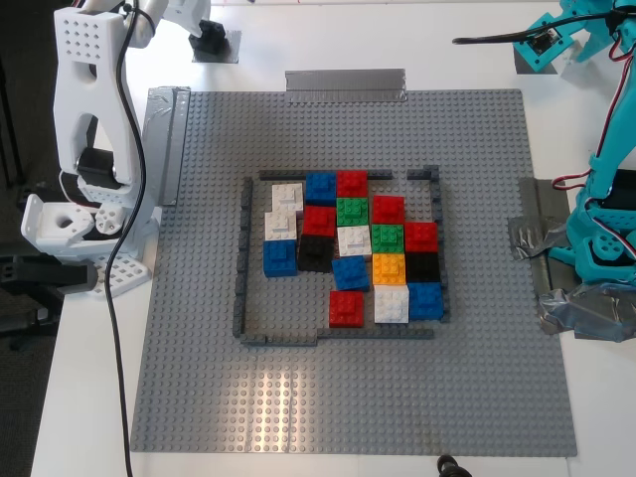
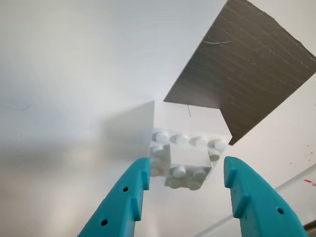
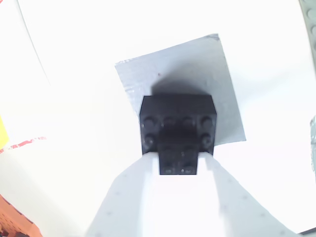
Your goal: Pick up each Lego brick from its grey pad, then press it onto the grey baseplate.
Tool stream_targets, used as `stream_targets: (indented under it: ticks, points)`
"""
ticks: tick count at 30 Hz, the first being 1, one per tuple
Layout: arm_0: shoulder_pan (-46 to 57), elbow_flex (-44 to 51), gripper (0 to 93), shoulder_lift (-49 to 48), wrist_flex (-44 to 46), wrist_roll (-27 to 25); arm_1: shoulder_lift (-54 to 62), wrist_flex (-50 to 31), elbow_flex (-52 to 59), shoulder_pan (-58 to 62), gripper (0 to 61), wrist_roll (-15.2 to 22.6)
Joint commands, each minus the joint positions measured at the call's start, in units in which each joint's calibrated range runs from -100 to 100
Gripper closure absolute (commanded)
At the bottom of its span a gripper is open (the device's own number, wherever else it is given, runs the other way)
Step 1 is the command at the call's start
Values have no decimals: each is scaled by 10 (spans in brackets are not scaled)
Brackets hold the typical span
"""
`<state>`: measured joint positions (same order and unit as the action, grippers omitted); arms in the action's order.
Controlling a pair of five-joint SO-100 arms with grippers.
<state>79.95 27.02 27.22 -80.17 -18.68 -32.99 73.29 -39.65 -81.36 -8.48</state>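
Observation:
In the first wrist view my first gripper (image 2: 186, 168), with teal fingers (image 2: 128, 197), is closing on the white Lego brick (image 2: 185, 148). The brick sits just off a corner of its grey pad (image 2: 247, 74) and casts a shadow on the white table. In the second wrist view my second gripper (image 3: 178, 160), with white fingers (image 3: 133, 197), is shut on the black Lego brick (image 3: 177, 123), directly over its grey pad (image 3: 197, 69). In the exterior view the teal first gripper (image 1: 545, 45) is at the far right and the white second gripper (image 1: 211, 38) at the far left. The grey baseplate (image 1: 199, 348) lies between them.
A frame of thin dark-grey bricks (image 1: 241, 258) on the baseplate encloses several coloured bricks (image 1: 350, 211). Grey tape strips (image 1: 345, 84) hold the plate's far and left edges (image 1: 169, 129). Crumpled tape (image 1: 586, 318) sits by the teal arm's base. A black cable (image 1: 117, 298) runs down the exterior view's left.

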Motion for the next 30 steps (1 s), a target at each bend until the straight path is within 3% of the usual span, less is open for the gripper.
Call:
stream_targets:
  ticks: [1,11,23,28,30]
  points:
    - [0,9,758,-6,17,2,59,18,-44,9,583,10]
    - [1,3,760,-6,25,2,151,80,-71,31,612,23]
    - [8,10,763,8,25,2,307,179,-8,48,612,51]
    - [10,10,910,8,25,2,390,193,56,64,612,46]
    - [14,10,927,7,25,2,417,203,75,74,612,44]
